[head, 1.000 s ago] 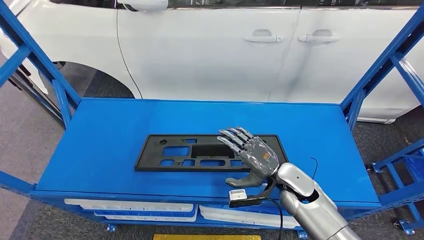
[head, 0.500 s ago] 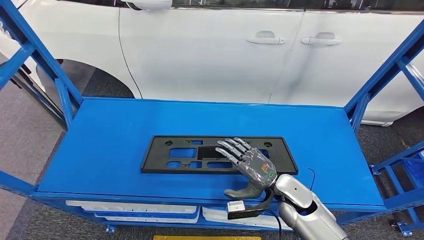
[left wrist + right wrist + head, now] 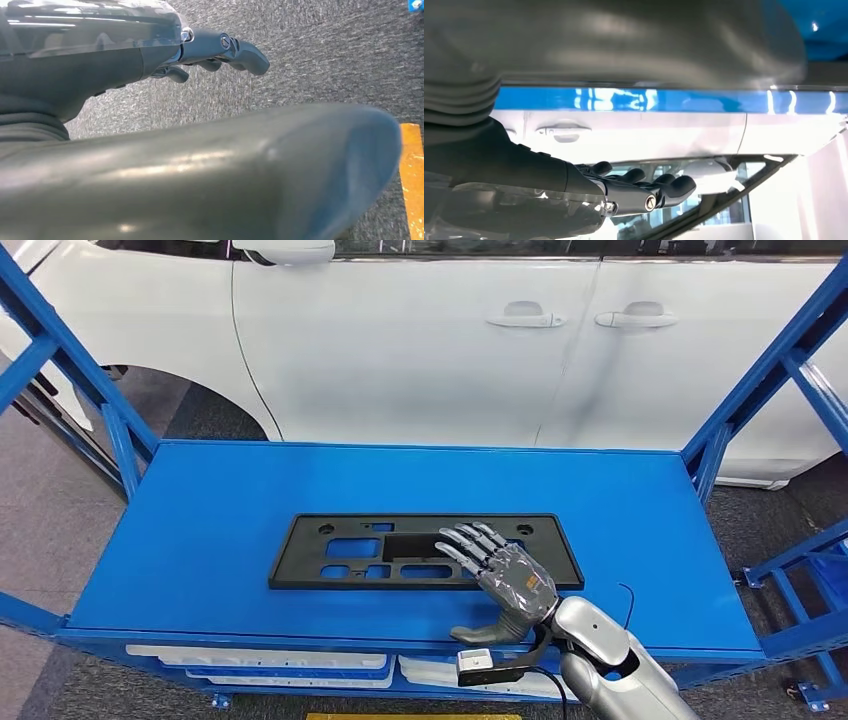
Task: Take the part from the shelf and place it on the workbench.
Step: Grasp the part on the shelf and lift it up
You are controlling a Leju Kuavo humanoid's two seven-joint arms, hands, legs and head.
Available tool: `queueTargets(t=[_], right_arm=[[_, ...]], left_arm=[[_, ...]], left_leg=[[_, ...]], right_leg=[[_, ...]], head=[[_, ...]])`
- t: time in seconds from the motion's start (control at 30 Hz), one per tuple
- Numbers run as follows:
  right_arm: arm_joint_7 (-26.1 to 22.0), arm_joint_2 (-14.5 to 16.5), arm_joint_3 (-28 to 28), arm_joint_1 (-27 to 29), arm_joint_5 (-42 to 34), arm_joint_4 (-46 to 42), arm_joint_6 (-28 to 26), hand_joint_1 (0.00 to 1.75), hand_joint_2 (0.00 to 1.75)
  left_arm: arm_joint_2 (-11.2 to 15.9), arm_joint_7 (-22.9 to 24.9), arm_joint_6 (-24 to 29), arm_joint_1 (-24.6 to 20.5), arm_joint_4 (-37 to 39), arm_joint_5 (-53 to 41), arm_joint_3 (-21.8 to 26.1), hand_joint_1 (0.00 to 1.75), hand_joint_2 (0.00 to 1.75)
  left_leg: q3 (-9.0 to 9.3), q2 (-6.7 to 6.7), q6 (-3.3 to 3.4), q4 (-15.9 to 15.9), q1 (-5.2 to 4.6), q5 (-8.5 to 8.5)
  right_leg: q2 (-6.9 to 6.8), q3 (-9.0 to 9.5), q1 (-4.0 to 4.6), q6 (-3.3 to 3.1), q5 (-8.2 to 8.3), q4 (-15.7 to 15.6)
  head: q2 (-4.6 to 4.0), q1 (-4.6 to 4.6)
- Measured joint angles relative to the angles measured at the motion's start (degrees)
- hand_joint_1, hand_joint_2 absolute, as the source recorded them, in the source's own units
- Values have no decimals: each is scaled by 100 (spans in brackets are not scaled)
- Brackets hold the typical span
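A flat black plastic part (image 3: 350, 550) with several cut-outs lies on the blue shelf top (image 3: 200, 520), long side across. My right hand (image 3: 500, 575) hovers over the part's right end with its fingers spread and straight and nothing in it; its thumb points toward the shelf's front edge. In the right wrist view the right hand (image 3: 574, 190) shows flat and outstretched, with the shelf surface (image 3: 649, 100) above the fingers. My left hand (image 3: 200, 50) hangs over grey carpet with its fingers loosely extended, holding nothing.
A white car (image 3: 450, 340) stands right behind the shelf. Blue slanted frame struts rise at the left (image 3: 70, 360) and right (image 3: 770, 360) ends. White parts (image 3: 260, 655) lie on the lower level. A yellow floor line (image 3: 412, 170) runs near my left hand.
My right hand has come down a little, over the part's right end. The camera has swayed slightly. The part lies where it was.
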Motion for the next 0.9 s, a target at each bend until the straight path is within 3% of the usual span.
queueTargets(t=[0.1,0.13,0.17,0.2,0.3,0.37,0.47,0.53,0.6,0.67,0.7,0.8,0.83,0.9], right_arm=[[5,2,0,1,38,-16,23,0,175],[7,4,0,3,57,-16,35,0,175],[7,5,0,3,82,-16,45,0,175],[8,6,-1,2,115,-16,53,0,175],[25,7,-7,-14,246,-16,49,0,175],[60,8,-14,-31,320,-15,25,0,175],[143,9,-32,-46,454,-14,-43,0,175],[204,11,-49,-55,533,-13,-97,0,175],[269,11,-61,-55,618,1,-157,0,175],[355,11,-63,-43,748,29,-229,0,175],[413,11,-64,-40,833,44,-277,0,175],[640,13,-80,-74,1143,76,-457,0,175],[717,15,-87,-97,1246,88,-501,0,175],[866,20,-94,-133,1440,122,-539,0,175]], left_arm=[[0,-3,-2,4,0,0,-1,0,0],[-1,-3,-3,8,0,0,-1,0,0],[-1,-3,-3,12,0,0,-1,0,0],[-2,-3,-4,13,0,1,-1,0,0],[-1,-3,-5,2,-1,3,-1,0,0],[-3,-6,-6,-2,-1,9,-2,0,0],[-7,-19,-5,6,-1,16,-1,0,0],[-10,-29,-5,-1,-1,16,-1,0,0],[-15,-38,-6,-1,0,16,-1,0,0],[-19,-45,-5,5,0,17,-1,0,0],[-19,-48,-4,6,0,17,-1,0,0],[-24,-49,-4,4,0,17,-1,0,0],[-26,-49,-4,3,0,17,-1,0,0],[-30,-49,-5,0,0,17,-1,0,0]], left_leg=[[-471,2,-62,1041,16,-527],[-618,2,-76,1349,20,-623],[-679,2,-83,1466,21,-610],[-622,3,-83,1336,21,-477],[-87,4,-31,196,16,60],[53,-1,29,-134,7,125],[52,-4,129,-176,5,157],[63,-1,193,-212,21,184],[57,2,220,-214,17,185],[55,1,224,-209,11,182],[59,-1,223,-206,9,179],[87,-11,197,-197,-4,155],[85,-12,175,-193,-14,148],[73,-9,118,-191,-24,141]], right_leg=[[-16,13,-10,-45,5,-20],[-18,11,-7,-49,1,-14],[-18,12,-5,-51,-5,-6],[-16,16,-5,-47,-14,5],[-6,27,7,-1,-61,58],[-2,4,30,48,-70,82],[0,-25,26,136,-95,112],[-1,-177,9,197,-329,465],[-3,-528,-8,240,-693,1216],[-5,-804,-21,260,-830,1758],[-5,-803,-25,258,-740,1737],[-7,-289,-11,193,-152,637],[-7,-147,2,165,-49,324],[-1,-52,36,114,-33,88]], head=[[0,-1],[0,-1],[0,-1],[0,-1],[0,-1],[0,-1],[0,0],[0,1],[0,2],[0,2],[0,2],[0,2],[0,1],[0,1]])
